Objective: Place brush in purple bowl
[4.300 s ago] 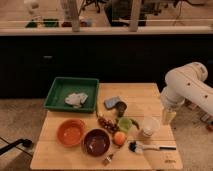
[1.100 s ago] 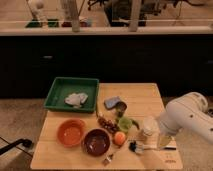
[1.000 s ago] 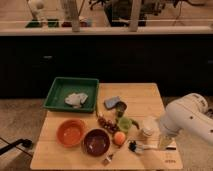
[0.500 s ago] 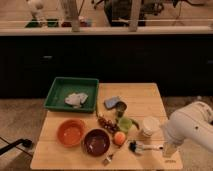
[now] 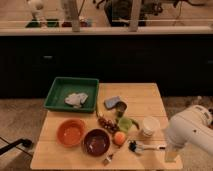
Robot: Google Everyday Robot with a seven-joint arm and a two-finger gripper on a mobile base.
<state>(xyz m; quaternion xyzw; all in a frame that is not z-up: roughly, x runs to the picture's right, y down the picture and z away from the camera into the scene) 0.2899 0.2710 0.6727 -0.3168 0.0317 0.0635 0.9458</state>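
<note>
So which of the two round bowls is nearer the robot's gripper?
The glossy dark purple bowl. It sits right of the orange bowl, toward the gripper at the wooden table's front right corner.

table (image 5: pixel 142 96): matt wood | purple bowl (image 5: pixel 96 142): glossy | pincer (image 5: pixel 172 152): right table edge

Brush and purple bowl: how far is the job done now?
Done: nothing; the brush lies on the table, outside the purple bowl. In hand: the tool hangs beside the handle's far end. Left: grasp, carry, place in the bowl.
</note>
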